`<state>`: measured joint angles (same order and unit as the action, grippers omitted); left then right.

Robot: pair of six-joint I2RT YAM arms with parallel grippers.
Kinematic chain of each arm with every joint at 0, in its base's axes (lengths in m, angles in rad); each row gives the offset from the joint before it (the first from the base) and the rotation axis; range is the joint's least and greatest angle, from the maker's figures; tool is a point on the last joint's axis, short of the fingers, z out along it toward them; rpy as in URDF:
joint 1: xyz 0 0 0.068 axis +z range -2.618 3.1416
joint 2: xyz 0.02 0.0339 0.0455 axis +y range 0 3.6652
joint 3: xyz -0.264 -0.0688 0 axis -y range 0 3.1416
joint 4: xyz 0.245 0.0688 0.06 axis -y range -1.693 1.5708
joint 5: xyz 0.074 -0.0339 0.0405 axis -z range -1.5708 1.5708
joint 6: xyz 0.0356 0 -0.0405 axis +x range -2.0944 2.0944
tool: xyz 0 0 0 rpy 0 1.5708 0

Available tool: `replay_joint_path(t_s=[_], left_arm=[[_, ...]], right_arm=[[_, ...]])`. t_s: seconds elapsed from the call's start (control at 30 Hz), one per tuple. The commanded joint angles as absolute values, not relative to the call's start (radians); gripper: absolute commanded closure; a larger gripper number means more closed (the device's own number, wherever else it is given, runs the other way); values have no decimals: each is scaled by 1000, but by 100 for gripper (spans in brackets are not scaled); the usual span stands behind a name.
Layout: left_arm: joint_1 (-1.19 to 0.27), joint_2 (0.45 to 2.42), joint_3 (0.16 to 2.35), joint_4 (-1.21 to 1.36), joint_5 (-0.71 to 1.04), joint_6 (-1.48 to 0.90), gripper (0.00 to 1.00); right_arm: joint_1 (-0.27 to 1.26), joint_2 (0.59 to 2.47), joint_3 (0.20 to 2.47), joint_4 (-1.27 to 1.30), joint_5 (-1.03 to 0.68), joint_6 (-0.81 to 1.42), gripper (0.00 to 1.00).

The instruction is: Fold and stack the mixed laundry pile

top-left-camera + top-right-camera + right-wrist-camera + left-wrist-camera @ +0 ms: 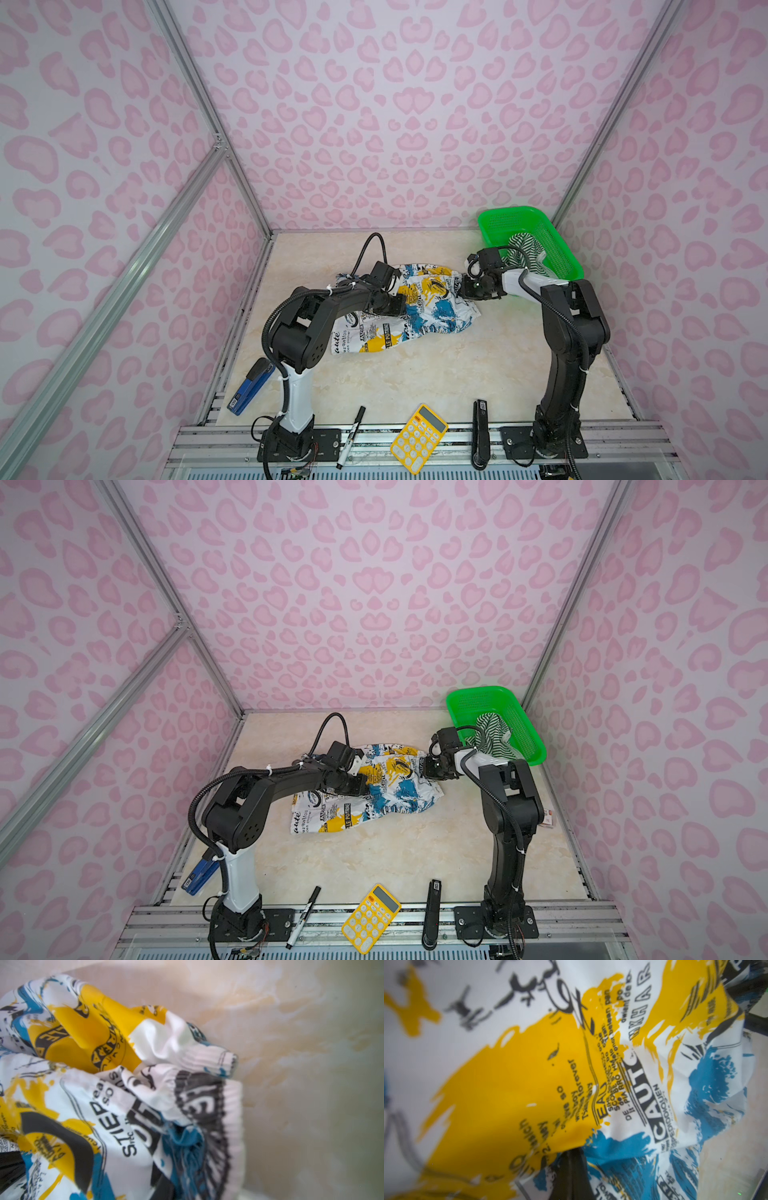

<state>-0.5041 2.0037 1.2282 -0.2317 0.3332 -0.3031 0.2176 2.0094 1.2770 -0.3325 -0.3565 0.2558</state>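
My left gripper (pixel 402 302) pinches the print cloth (pixel 432 320), which reaches to my right gripper (pixel 462 289); I cannot tell if that one grips. The striped cloth (pixel 519 249) is in the basket (pixel 498 218) behind it.

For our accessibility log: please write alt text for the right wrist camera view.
A crumpled printed garment, white with yellow, blue and black graphics and lettering, fills about half the picture close up. Its ribbed elastic edge is bunched against a blurred beige marbled tabletop.

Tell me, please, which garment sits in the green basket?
The green-and-white striped garment; the printed white garment lies crumpled on the table, outside the basket.
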Motion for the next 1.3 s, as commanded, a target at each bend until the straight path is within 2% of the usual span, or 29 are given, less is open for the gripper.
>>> replay_joint_path(t_s=[0.0, 0.07, 0.33, 0.6, 1.0, 1.1, 1.27], left_arm=[[-503, 2018, 1218, -374, 244, -290, 97], [-503, 2014, 1214, -374, 247, -287, 97], [-515, 2032, 1225, -304, 324, -317, 97], [-572, 2081, 1277, -229, 364, -362, 97], [-650, 2164, 1403, -46, 365, -462, 97], [-648, 2116, 1370, 5, 367, -484, 97], [-588, 1922, 1235, -36, 340, -487, 97]], right_arm=[[238, 2043, 1289, -546, -231, 265, 95], [254, 2029, 1318, -591, -187, 257, 100], [293, 1899, 1450, -749, -137, 221, 100], [361, 1831, 1642, -879, -201, 221, 100], [455, 1810, 1695, -820, -264, 335, 100], [458, 1810, 1686, -799, -255, 356, 100], [479, 1819, 1704, -796, -209, 374, 100]])
